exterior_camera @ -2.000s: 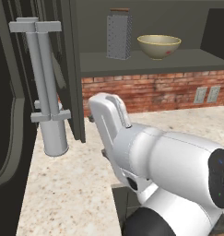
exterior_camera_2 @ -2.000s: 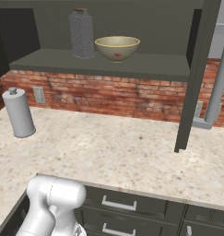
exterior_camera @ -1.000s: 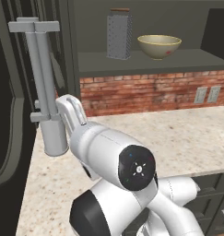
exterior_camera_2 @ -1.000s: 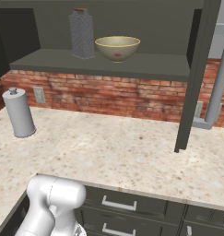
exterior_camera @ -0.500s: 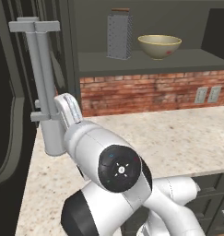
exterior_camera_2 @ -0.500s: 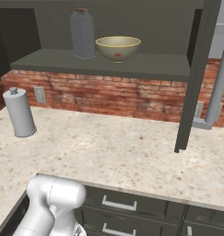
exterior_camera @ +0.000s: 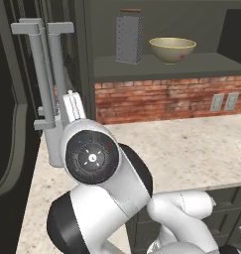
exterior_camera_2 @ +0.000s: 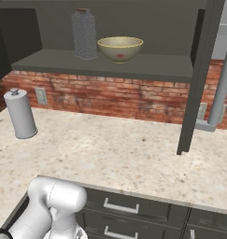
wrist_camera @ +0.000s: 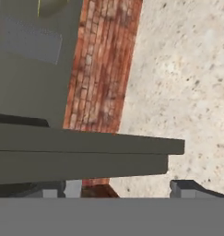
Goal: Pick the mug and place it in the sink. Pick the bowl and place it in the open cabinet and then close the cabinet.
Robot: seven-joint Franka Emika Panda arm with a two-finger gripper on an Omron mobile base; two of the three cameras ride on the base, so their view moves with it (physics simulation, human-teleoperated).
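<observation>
The olive-tan bowl (exterior_camera: 172, 49) (exterior_camera_2: 120, 48) stands on the shelf of the open upper cabinet (exterior_camera: 161, 69) (exterior_camera_2: 110, 65), to the right of a metal box grater. In the left base view my arm is swung left, with the hand hidden behind its wrist beside the left cabinet door (exterior_camera: 23, 99) and its silver bar handles (exterior_camera: 45, 74). In the hand view my gripper (wrist_camera: 127, 191) is open, fingertips (wrist_camera: 72, 189) wide apart. The thick edge of the door (wrist_camera: 85, 156) runs across just ahead of them. The mug and the sink are out of view.
The box grater (exterior_camera: 129, 37) (exterior_camera_2: 84, 33) shares the shelf with the bowl. A grey paper towel holder (exterior_camera_2: 20, 114) stands on the speckled counter (exterior_camera_2: 115, 149) at the left. The right cabinet door (exterior_camera_2: 199, 79) hangs open over the counter. Red brick wall behind.
My arm has swung left and up toward the left cabinet door. The fingers have drawn in slightly. The bowl and the right door have not moved, but the left door has swung a little.
</observation>
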